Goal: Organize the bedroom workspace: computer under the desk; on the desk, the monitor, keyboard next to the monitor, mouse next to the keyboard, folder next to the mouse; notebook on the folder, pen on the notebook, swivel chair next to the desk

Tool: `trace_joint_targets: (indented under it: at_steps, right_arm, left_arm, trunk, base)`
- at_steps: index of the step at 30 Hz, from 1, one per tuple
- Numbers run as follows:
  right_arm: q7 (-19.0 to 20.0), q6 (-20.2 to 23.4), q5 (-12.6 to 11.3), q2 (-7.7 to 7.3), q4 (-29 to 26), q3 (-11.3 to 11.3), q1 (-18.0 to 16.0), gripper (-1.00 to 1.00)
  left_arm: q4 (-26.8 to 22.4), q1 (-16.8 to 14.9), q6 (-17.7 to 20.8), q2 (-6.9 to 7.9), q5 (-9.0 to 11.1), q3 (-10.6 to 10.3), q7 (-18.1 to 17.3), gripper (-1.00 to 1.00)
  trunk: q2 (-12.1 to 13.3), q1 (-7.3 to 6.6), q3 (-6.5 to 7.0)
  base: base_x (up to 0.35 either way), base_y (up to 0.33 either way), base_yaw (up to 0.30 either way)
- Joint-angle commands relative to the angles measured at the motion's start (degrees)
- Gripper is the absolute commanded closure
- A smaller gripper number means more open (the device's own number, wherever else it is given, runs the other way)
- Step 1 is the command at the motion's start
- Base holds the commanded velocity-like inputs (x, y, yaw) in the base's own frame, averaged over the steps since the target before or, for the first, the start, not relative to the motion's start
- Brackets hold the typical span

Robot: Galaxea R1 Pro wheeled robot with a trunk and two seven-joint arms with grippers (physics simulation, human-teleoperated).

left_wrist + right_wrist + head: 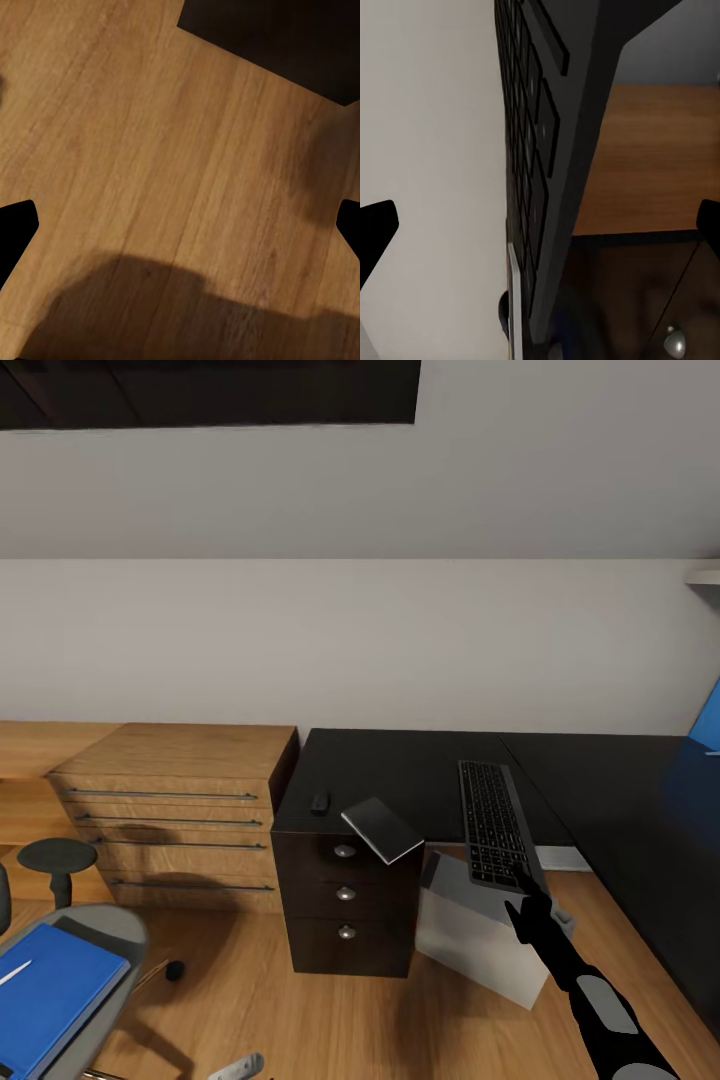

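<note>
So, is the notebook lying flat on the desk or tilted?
Flat: the notebook overhangs the desk front edge, above the drawers, its corner jutting out.

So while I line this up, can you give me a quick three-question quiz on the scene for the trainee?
1. True or false: the folder lies on the desk.
2. What rests on the folder? A) pen B) mouse C) notebook
3. Fill in: the ___ gripper is at the near end of the keyboard.
Key: 1 false, it is on the chair; 2 A; 3 right.
</note>
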Motion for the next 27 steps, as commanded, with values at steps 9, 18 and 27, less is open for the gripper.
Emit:
trace_joint_targets:
  at_steps: [9,18,27]
  right_arm:
    - [0.1,0.5,-0.4,0.01,0.0,-0.2,0.0,-1.00]
    - [0.1,0.4,-0.4,0.01,0.0,-0.2,0.0,-1.00]
    - [0.1,0.4,-0.4,0.01,0.1,-0.2,0.0,-1.00]
  left_arm:
    - [0.0,0.0,-0.1,-0.03,0.5,0.0,-0.2,-1.00]
    - [0.0,0.0,-0.1,-0.08,0.5,0.0,-0.2,-1.00]
    - [0.1,0.0,-0.1,-0.10,0.5,0.0,-0.2,-1.00]
  trunk:
    - [0.0,-0.01,-0.05]
    - [0.0,-0.01,-0.05]
    - [0.0,-0.01,-0.05]
  base:
    - [0.039,0.000,0.000]
    - [0.075,0.000,0.000]
    - [0.014,0.000,0.000]
